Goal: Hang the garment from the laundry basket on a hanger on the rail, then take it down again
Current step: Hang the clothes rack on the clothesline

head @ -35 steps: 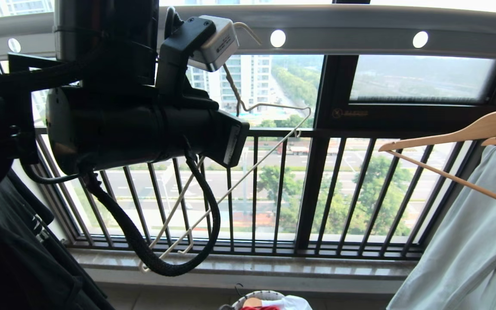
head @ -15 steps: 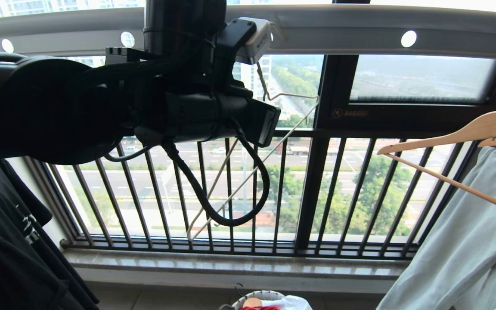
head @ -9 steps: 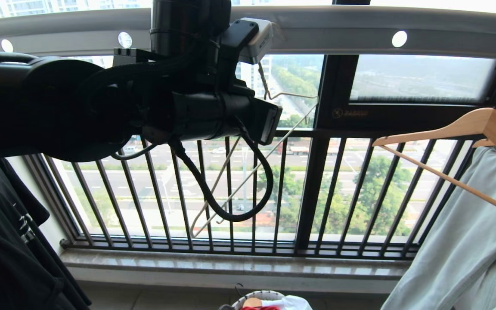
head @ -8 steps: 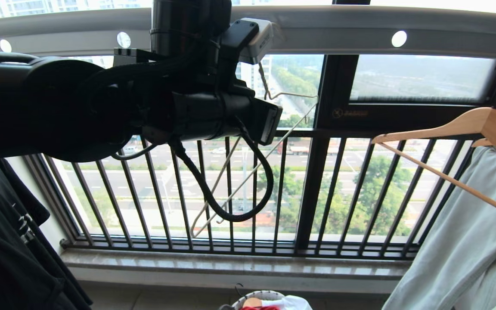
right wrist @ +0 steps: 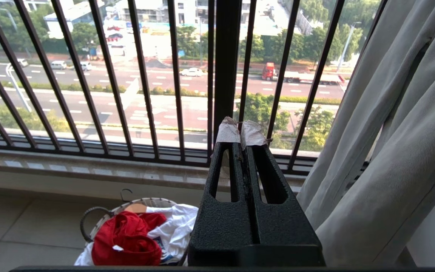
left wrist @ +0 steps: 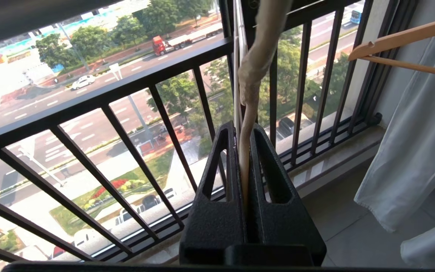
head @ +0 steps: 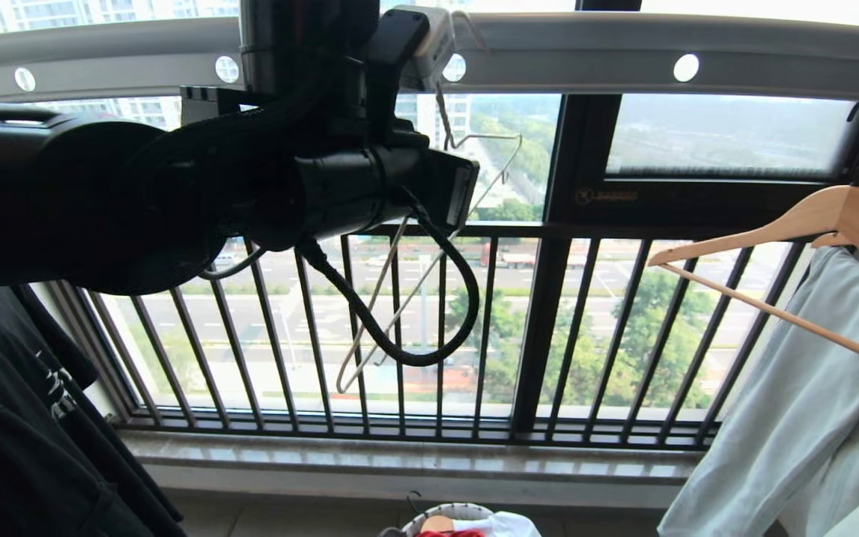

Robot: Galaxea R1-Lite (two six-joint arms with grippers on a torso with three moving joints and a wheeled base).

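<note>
Under the rail (head: 623, 45), left tool (left wrist: 244, 132) clamps hanger (head: 429, 276).

I can't read any text here: the gold mark on the dark window frame (head: 607, 196) and the white print on the black T-shirt (head: 57, 388) are both too small to read

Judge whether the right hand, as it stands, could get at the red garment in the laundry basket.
Probably yes: the right hand is shut and empty, and the red garment lies uncovered atop the laundry basket below it, nothing between them.
</note>
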